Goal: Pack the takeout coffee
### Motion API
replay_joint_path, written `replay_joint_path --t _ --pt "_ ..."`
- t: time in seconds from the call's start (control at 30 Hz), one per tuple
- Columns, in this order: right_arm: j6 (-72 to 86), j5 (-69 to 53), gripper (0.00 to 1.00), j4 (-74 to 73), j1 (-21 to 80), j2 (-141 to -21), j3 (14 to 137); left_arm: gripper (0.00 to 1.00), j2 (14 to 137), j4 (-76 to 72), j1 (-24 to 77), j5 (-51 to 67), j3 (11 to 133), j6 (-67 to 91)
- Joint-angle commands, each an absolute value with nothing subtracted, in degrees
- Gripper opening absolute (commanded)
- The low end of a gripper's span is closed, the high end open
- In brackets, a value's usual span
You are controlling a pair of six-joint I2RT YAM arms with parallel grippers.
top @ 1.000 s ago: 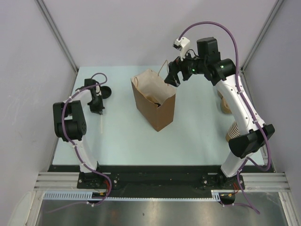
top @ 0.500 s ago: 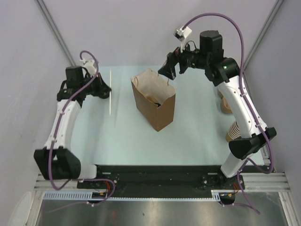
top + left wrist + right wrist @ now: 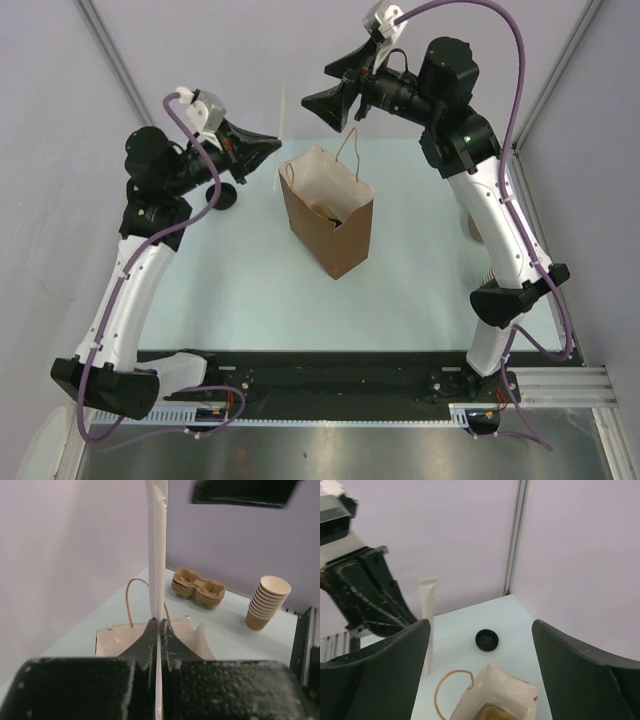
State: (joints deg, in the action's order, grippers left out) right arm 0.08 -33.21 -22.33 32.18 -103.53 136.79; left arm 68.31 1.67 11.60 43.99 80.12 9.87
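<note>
My left gripper (image 3: 270,144) (image 3: 156,622) is shut on a white paper-wrapped straw (image 3: 157,555) (image 3: 283,112), held upright just left of the brown paper bag (image 3: 326,212). The bag (image 3: 495,692) stands open on the table, and something brown lies in its bottom. My right gripper (image 3: 323,102) (image 3: 480,626) hangs open above and behind the bag's mouth, with nothing between its fingers. A round black lid (image 3: 486,640) (image 3: 224,196) sits on the table left of the bag; I cannot tell whether a cup stands under it. The takeout coffee is not clearly in view.
In the left wrist view a stack of pulp cup carriers (image 3: 197,586) and a stack of nested paper cups (image 3: 267,602) stand at the table's right side. Pale walls close in the table, with a metal post (image 3: 516,537) in the corner.
The left arm has lifted the straw off the table and swung it toward the bag. The right gripper has risen up and away from the bag's mouth.
</note>
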Motion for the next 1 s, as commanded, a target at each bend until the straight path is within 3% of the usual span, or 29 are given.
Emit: replay_joint_path --t 0.0,0.27,0.53,0.87,0.97 --pt "-6.5 -32.3 0.89 -23.9 32.5 -100.8 139.8 0.0 65.8 7.3 13.7 50.6 84.2 -12.4" --pt "-27.6 -27.4 0.95 -37.5 40.5 -88.1 128.0 0.0 67.5 15.4 15.6 51.9 88.7 -37.9" --pt "-28.8 -20.3 0.92 -42.5 44.5 -86.1 128.3 0.0 70.0 8.2 18.9 54.0 88.0 -41.1" --pt "-27.2 -17.9 0.74 -42.1 46.3 -85.8 127.6 0.0 72.9 8.6 23.0 58.3 88.9 -44.9" --pt "-27.9 -17.4 0.62 -43.4 46.1 -85.4 126.7 0.0 72.3 8.0 23.3 58.2 88.0 -44.6"
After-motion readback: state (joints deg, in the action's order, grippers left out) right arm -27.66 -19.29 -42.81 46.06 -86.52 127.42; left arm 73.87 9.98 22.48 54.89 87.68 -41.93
